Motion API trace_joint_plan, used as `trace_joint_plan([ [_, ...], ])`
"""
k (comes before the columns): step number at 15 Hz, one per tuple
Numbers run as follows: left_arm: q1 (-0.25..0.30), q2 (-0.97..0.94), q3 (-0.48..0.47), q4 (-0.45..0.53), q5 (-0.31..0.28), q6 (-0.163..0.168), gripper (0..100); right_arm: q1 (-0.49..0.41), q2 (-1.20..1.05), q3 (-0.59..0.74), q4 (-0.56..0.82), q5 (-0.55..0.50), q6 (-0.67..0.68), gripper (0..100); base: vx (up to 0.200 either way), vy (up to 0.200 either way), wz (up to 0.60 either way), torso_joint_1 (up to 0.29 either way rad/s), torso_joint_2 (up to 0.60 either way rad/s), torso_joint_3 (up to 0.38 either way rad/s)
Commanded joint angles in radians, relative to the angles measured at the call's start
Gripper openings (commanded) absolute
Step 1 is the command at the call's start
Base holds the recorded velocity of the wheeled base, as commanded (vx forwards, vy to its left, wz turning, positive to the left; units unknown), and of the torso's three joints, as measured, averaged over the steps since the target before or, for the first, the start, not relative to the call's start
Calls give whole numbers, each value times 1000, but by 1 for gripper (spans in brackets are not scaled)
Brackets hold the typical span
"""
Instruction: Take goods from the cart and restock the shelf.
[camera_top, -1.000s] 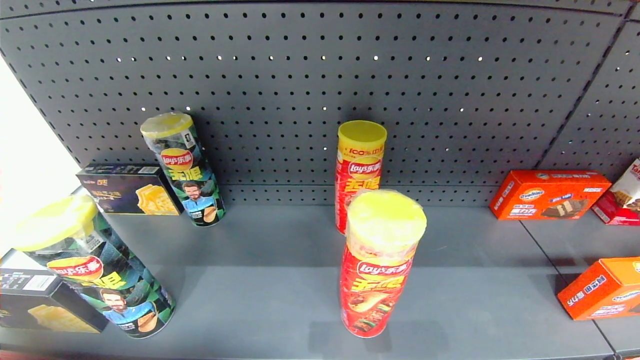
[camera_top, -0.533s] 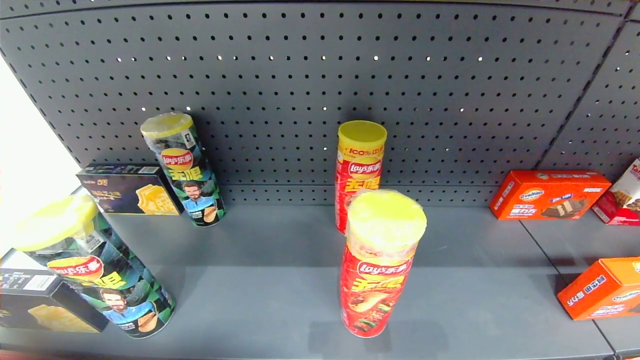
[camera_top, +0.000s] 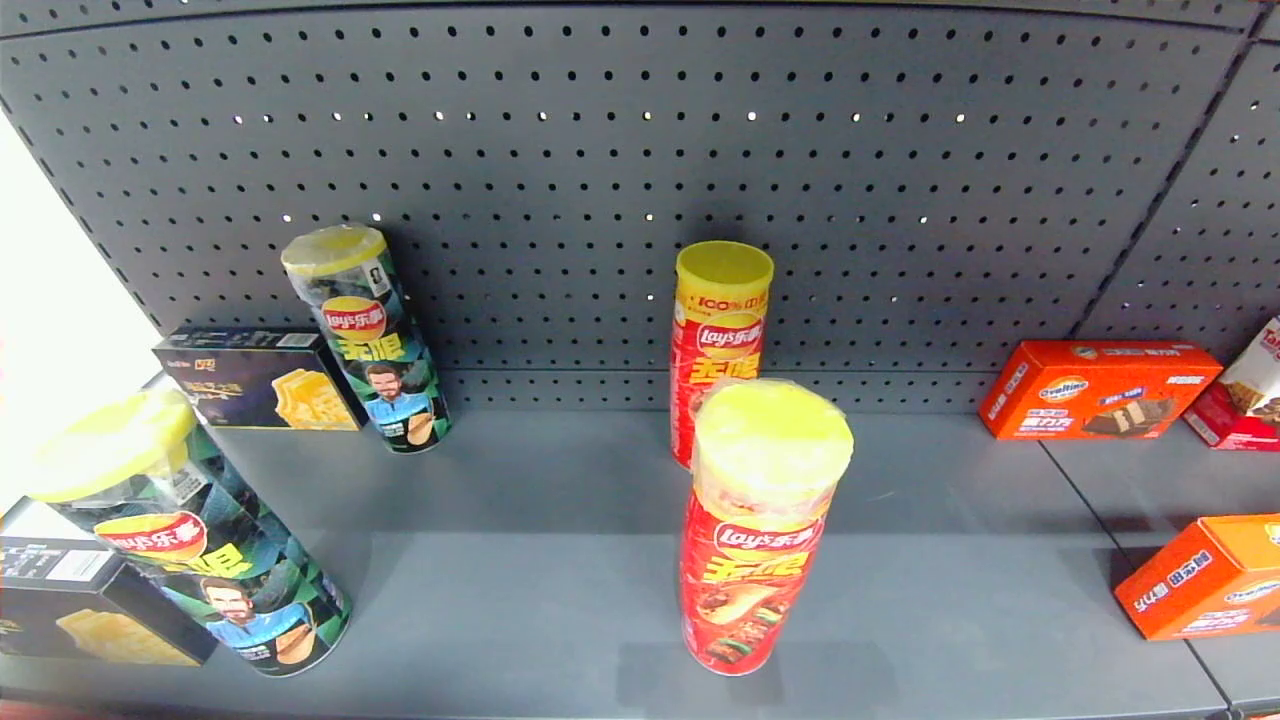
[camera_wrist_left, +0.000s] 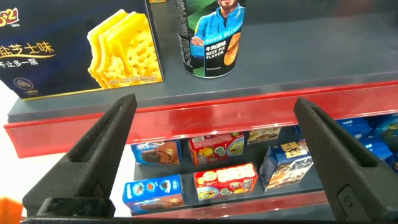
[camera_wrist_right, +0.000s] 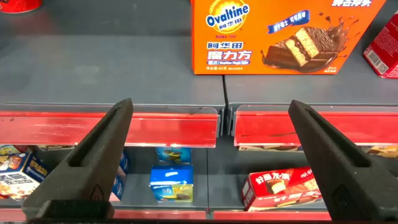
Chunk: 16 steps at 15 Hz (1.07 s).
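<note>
On the grey shelf stand two red chip cans, one in front and one behind it by the pegboard. Two dark green chip cans stand to the left, one at the back and one near the front edge. My left gripper is open and holds nothing, just outside the shelf's red front edge, below a dark green can and a dark cracker box. My right gripper is open and holds nothing, before the shelf edge under an orange box.
Dark cracker boxes sit at the shelf's left. Orange boxes lie at the right, past a shelf seam. Free room lies between the green and red cans. A lower shelf holds several small boxes.
</note>
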Motion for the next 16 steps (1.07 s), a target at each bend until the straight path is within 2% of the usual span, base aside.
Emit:
trace_joint_plan([
  [1, 0, 1, 0, -1, 0, 1, 100, 0, 2, 0, 0, 0, 0, 100, 0, 0, 0, 0, 0, 0],
  [4, 0, 1, 0, -1, -1, 21, 100, 0, 2, 0, 0, 0, 0, 100, 0, 0, 0, 0, 0, 0],
  [6, 0, 1, 0, -1, 0, 1, 100, 0, 2, 0, 0, 0, 0, 100, 0, 0, 0, 0, 0, 0],
  [16, 0, 1, 0, -1, 3, -1, 100, 0, 2, 0, 0, 0, 0, 100, 0, -20, 0, 0, 0, 1],
])
